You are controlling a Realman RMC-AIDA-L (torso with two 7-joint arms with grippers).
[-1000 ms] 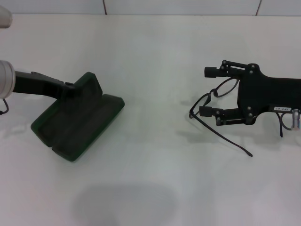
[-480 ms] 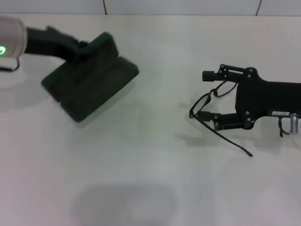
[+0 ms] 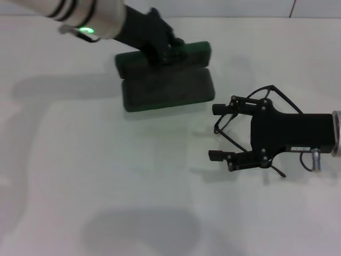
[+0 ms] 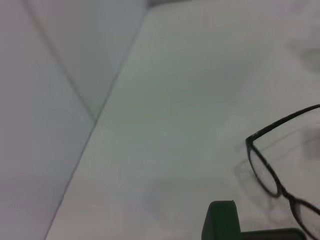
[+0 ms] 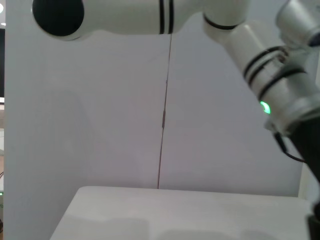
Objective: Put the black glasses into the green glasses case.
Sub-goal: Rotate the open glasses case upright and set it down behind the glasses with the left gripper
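Observation:
The green glasses case (image 3: 168,88) is held open above the white table, back centre, its lid raised. My left gripper (image 3: 164,49) is shut on the lid's edge. The black glasses (image 3: 220,122) lie on the table to the right of the case, partly hidden under my right gripper (image 3: 214,132). That gripper is open, with one finger on each side of the frame's front. One temple arm sticks out behind the gripper body. The left wrist view shows the glasses (image 4: 264,169) and a corner of the case (image 4: 222,220).
The white table (image 3: 106,176) has a pale wall along its back edge. The right wrist view shows the left arm (image 5: 280,75) against the wall (image 5: 125,125) and the table's far edge. Nothing else stands on the table.
My left gripper has carried the open case from the table's left side to the back centre, close to the glasses. My right gripper has shifted left and nearer, over the glasses.

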